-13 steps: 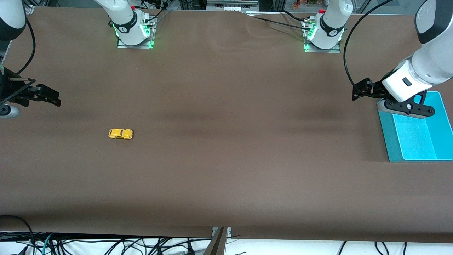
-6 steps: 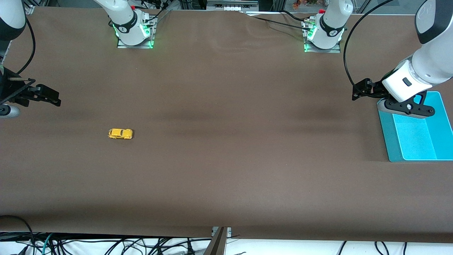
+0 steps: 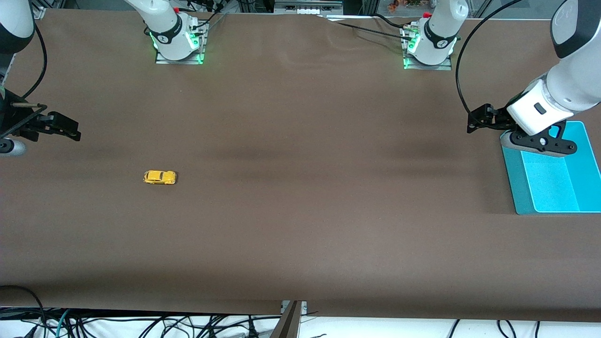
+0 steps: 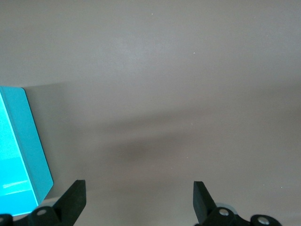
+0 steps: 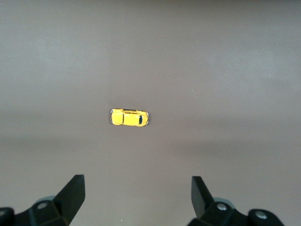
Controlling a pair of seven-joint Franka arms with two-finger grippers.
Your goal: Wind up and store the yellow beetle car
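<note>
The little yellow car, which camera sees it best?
The right wrist view: the yellow beetle car sits mid-picture, windows showing. The front view shows it tiny on the table. The left wrist view misses it.

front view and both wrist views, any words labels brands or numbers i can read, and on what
None can be read.
Yellow beetle car: no lettering shows.
Turquoise bin: plain walls, no label.
Dark marks on the arm base collars: too small to read.
Left gripper and right gripper: no markings show.
</note>
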